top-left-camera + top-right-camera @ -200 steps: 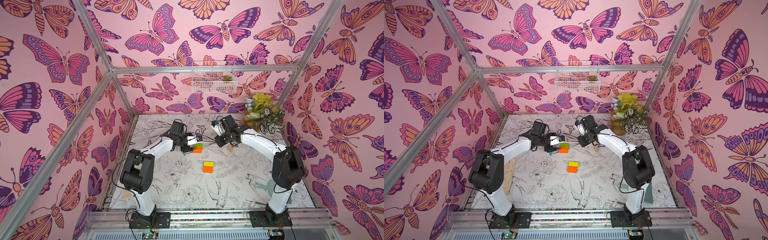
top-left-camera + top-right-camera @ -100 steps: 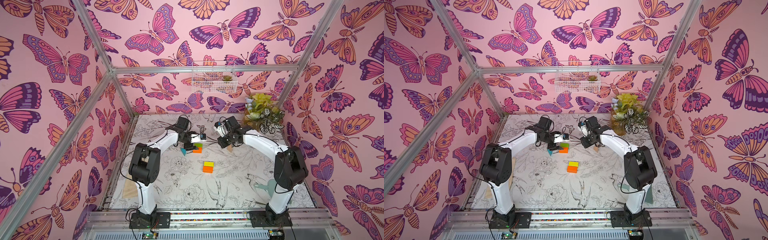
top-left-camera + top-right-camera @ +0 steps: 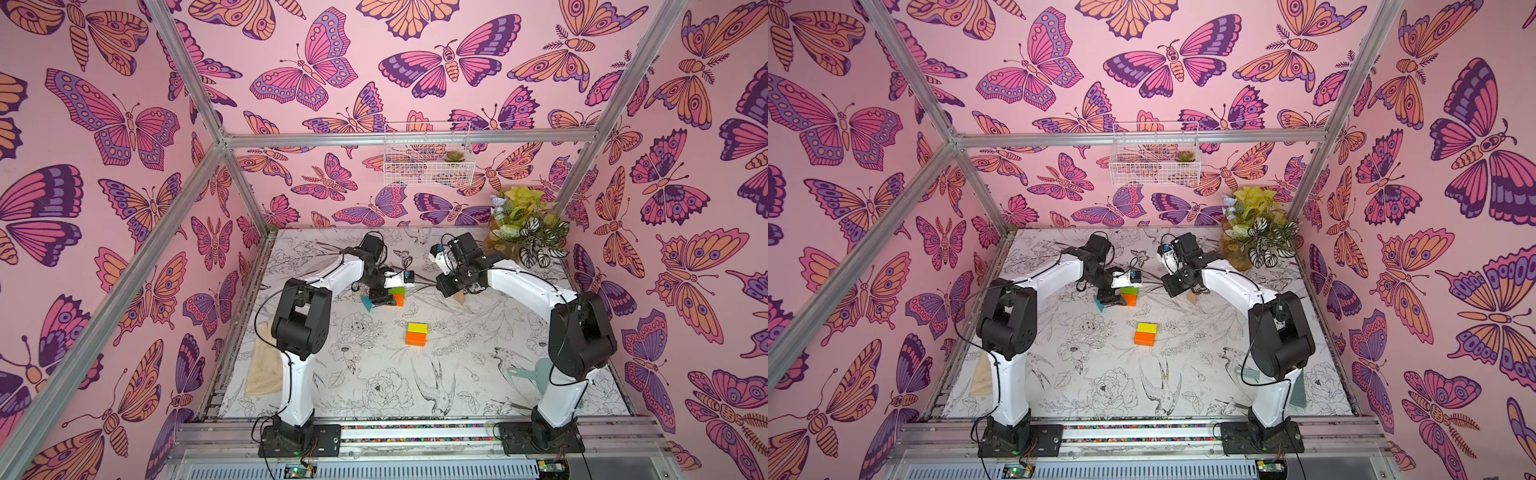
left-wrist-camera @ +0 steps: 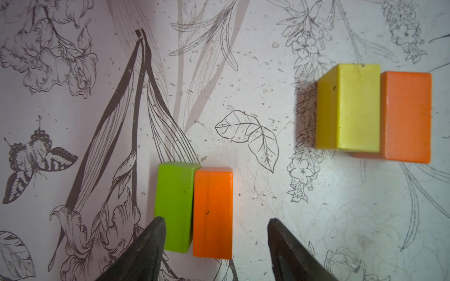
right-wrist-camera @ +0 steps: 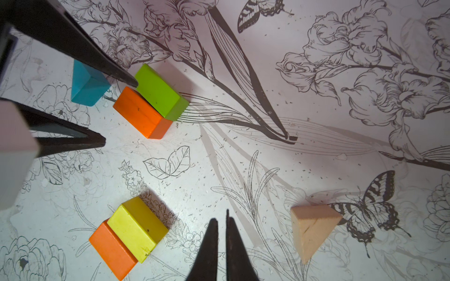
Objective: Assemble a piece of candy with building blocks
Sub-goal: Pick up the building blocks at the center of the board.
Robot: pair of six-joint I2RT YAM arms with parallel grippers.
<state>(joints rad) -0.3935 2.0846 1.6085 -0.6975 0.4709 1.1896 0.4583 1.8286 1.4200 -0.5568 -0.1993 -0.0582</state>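
Here, the left claw (image 4: 216,220) hangs open over the green block (image 4: 174,204) and orange block (image 4: 213,209), which lie touching side by side on the counter (image 4: 243,73). One finger overlaps the green edge, so the claw likely needs centring before it squeezes both squarely. The teal wedge (image 5: 87,85) sits just beside this claw. The candy's other half, the yellow block (image 4: 358,107) and second orange block (image 4: 406,116), waits farther out. The right claw (image 5: 221,219), closed and empty, hovers near the tan wedge (image 5: 314,231).
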